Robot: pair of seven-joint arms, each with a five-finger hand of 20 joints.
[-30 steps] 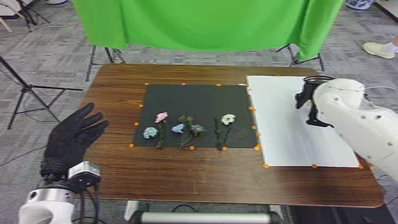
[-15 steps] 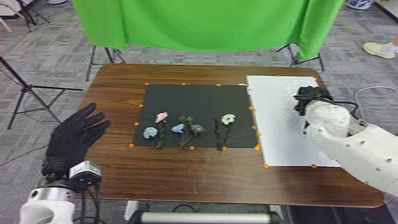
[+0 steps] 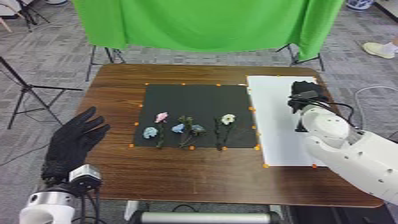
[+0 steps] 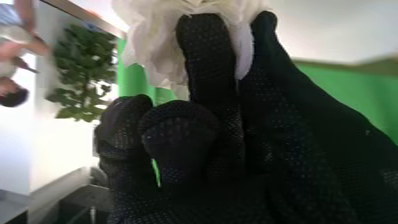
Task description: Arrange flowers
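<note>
Our right hand (image 3: 306,92) is at the far part of the white sheet (image 3: 271,107), its fingers closed on a frilly white bloom (image 4: 151,37), whose petals spread between and behind their tips. Our left hand (image 3: 74,140) is at the left side of the desk (image 3: 187,175), its fingers loosely straightened and holding nothing.

Between the fingers of our two hands lies the black mat (image 3: 182,97). On its near half, to the right of our left fingers, we have a pale blue flower (image 3: 150,132) and a pink flower (image 3: 161,117), then a bluish cluster (image 3: 179,128). A white flower (image 3: 227,119) lies closest to our right fingers, to their left and nearer to us.
</note>
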